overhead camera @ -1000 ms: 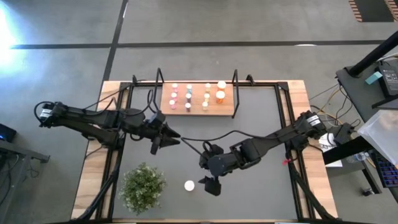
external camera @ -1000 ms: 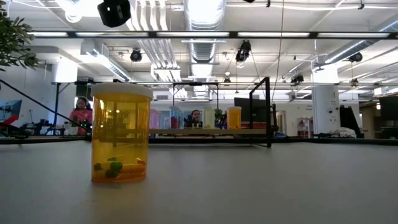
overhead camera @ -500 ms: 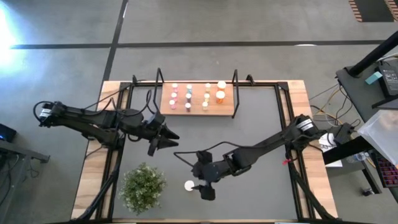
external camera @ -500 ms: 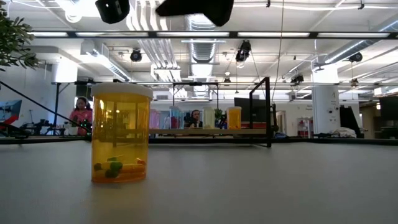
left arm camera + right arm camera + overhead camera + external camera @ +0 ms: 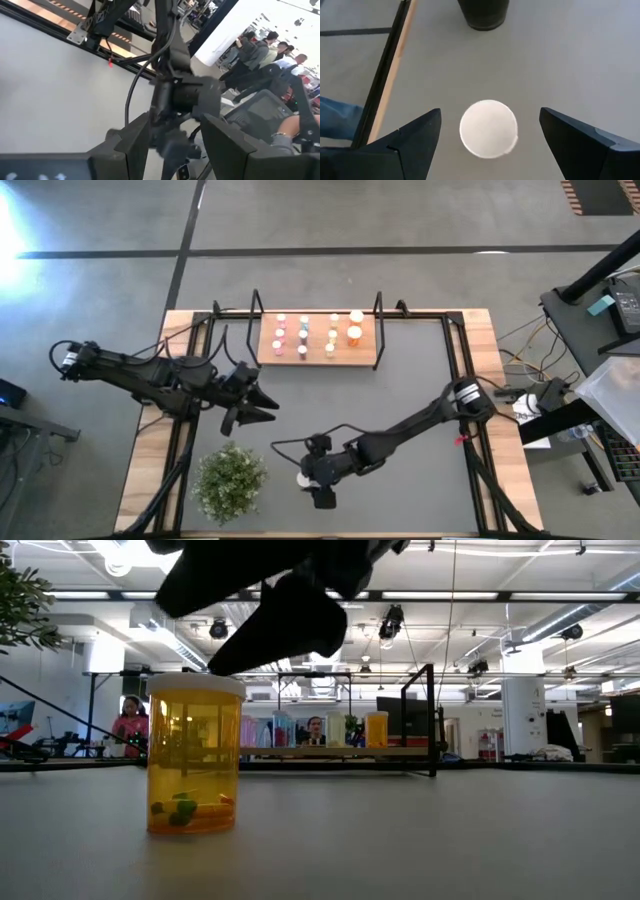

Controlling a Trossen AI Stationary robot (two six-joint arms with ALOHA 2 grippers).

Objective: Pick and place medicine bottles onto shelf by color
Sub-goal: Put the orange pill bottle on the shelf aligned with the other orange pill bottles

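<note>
The right gripper (image 5: pixel 487 137) hangs directly over the white-capped orange medicine bottle (image 5: pixel 194 754), fingers spread wide on either side of the cap — no contact. From overhead the arm hides most of the bottle, which stands upright beside the green bushy potted plant (image 5: pixel 230 481). The left gripper (image 5: pixel 262 404) waits well apart, fingers parted. The light wooden shelf (image 5: pixel 316 340) holds small bottles — colours hard to sort.
</note>
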